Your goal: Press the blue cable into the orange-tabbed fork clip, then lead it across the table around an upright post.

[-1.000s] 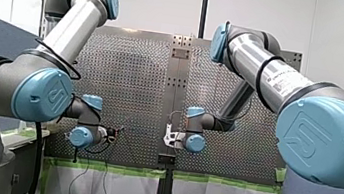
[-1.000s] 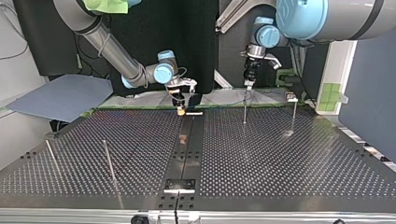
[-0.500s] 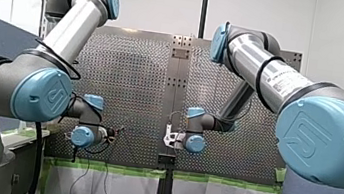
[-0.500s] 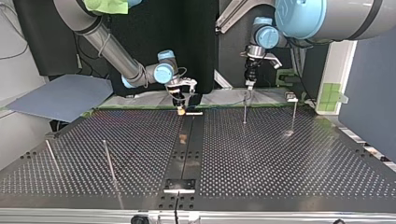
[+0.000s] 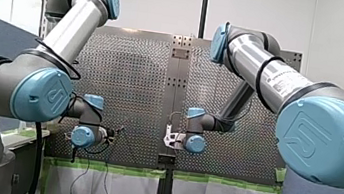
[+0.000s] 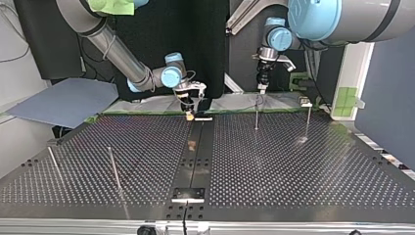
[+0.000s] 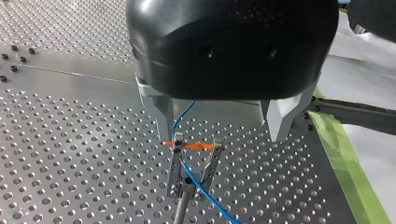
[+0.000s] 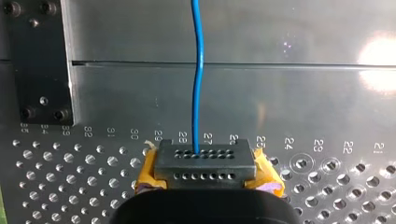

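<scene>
**Front view:** my left gripper and my right gripper sit low by the near edge of the perforated metal tabletop, at about 8 and 6 o'clock from the view's middle. Their fingers are too small to read here.

**Top view:** my left gripper hangs at 1 o'clock from the middle, just above a thin upright metal post. A 2nd post, with a small block on top, stands at that post's 3 o'clock, and 2 more stand well apart at 8 o'clock.

**Right wrist view:** the yellow-padded fingers are closed on a small dark connector block with 2 rows of holes. The thin blue cable runs out of it straight ahead, at the gripper's 12 o'clock.

**Left wrist view:** the metal fingers are spread wide and grip nothing. The orange-tabbed metal fork clip stands between them. The cable drops just inside 1 finger, passes the orange tab and enters the gap between the 2 prongs. I cannot tell whether it is seated at the bottom.

To press well, I would descend centred so the fingers straddle the prongs without striking them. My right gripper should hold the connector steady, with enough slack that the cable slides down rather than springs out.
</scene>
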Controlling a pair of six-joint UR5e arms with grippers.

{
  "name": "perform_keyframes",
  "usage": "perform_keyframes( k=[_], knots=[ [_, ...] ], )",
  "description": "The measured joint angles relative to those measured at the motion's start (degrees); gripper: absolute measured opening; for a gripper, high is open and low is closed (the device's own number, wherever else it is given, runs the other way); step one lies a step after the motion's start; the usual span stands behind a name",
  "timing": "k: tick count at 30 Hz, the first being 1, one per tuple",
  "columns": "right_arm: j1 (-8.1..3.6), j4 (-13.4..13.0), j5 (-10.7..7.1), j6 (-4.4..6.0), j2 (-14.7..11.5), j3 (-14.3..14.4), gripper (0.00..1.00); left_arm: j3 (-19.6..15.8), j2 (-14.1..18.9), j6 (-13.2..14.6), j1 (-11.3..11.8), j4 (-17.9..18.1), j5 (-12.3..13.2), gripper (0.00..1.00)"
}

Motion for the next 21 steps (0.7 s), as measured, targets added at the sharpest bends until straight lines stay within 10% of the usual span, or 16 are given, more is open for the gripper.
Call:
perform_keyframes(
  k=[21],
  knots=[
    [0.10, 0.0, -0.07, 0.05, 0.3, 0.0, 0.00, 0.1, 0.0, 0.7, -1.4, -1.7, -0.4, 1.00]
  ],
)
